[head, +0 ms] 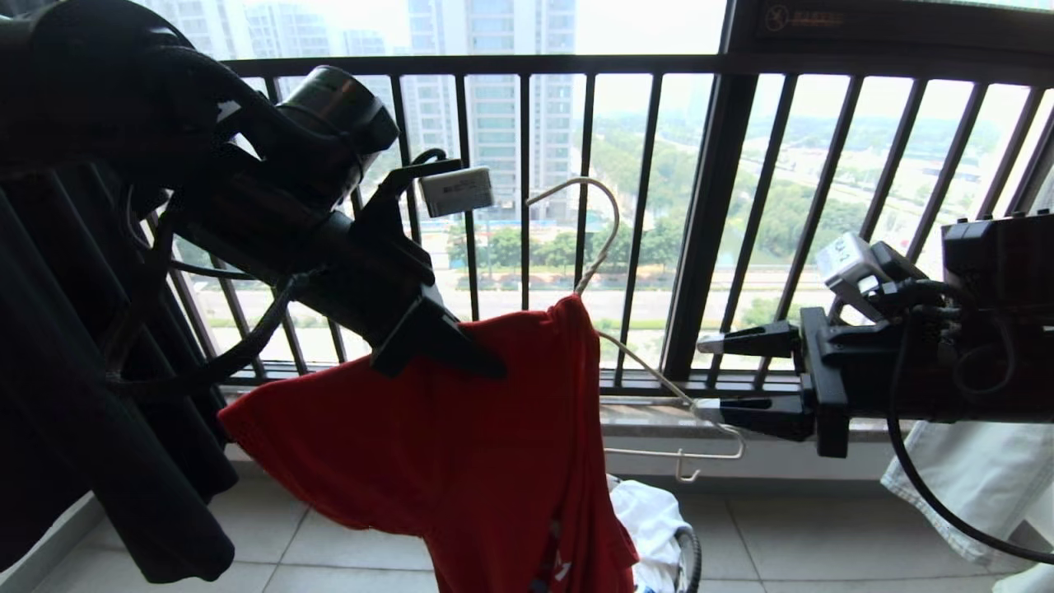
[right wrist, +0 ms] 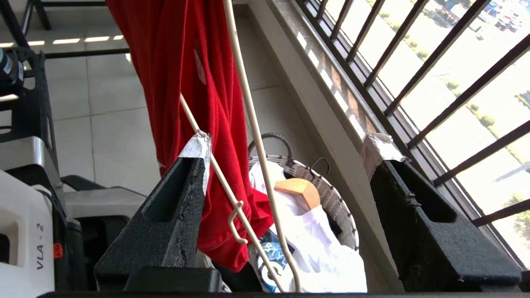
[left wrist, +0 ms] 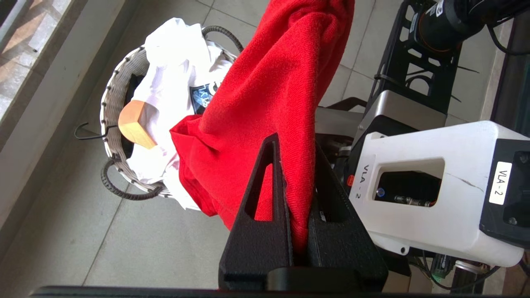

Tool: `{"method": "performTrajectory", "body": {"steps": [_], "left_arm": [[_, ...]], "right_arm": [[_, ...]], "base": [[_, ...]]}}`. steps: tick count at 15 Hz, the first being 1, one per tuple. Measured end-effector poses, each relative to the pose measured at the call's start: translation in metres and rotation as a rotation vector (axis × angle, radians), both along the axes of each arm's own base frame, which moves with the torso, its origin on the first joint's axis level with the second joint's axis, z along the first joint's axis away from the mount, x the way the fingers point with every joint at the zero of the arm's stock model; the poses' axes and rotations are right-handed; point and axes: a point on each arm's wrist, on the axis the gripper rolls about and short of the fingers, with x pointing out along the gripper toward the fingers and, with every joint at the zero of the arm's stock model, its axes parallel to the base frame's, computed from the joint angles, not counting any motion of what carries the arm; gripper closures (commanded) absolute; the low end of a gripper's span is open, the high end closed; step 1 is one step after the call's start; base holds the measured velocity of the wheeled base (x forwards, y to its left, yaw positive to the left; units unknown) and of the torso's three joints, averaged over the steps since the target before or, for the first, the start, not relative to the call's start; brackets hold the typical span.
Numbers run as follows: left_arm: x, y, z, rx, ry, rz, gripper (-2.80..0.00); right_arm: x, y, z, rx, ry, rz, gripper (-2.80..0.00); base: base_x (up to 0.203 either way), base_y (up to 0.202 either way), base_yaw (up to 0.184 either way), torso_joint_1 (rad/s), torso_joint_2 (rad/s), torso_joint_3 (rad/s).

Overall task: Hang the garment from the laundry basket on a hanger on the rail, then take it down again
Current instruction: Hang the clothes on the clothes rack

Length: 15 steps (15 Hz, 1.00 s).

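At centre frame the left tool [head: 461, 350] is clamping the red T-shirt [head: 461, 461] while the right tool [head: 733, 379], fingers apart, is straddling the white hanger's [head: 659, 375] end.

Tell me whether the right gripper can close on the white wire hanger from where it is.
Probably yes: the right gripper stands open with the hanger wire between its fingers, nothing blocking it. The red T-shirt hangs just beside.

A black "VLA - 2" reads on the robot's white housing [left wrist: 430, 194] beside its opening and again on a small white label [left wrist: 499, 183] on the dark panel next to it, and sideways along the same housing [right wrist: 25, 244] in the right wrist view.
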Motion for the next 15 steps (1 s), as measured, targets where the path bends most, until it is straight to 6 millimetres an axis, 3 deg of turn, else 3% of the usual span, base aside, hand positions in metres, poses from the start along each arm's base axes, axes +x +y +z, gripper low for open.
{"method": "performTrajectory", "body": {"steps": [5,8,12,15], "left_arm": [[-0.014,0.012,0.007,-0.009,-0.001,0.022,0.00],[-0.019,0.025,0.014,-0.020,-0.019,0.058,0.00],[-0.019,0.036,0.021,-0.054,-0.080,0.092,0.00],[-0.018,0.038,0.024,-0.083,-0.083,0.123,0.00]], "right_arm": [[-0.025,-0.017,0.030,0.194,0.223,-0.187,0.00],[-0.043,-0.020,0.030,0.215,0.405,-0.235,0.00],[-0.067,0.002,0.028,0.164,0.508,-0.102,0.00],[-0.063,0.017,0.013,0.119,0.574,-0.049,0.00]], "base": [[0.000,0.000,0.000,0.000,0.00,0.000],[0.000,0.000,0.000,0.000,0.00,0.000],[0.000,0.000,0.000,0.000,0.00,0.000],[0.000,0.000,0.000,0.000,0.00,0.000]]}}
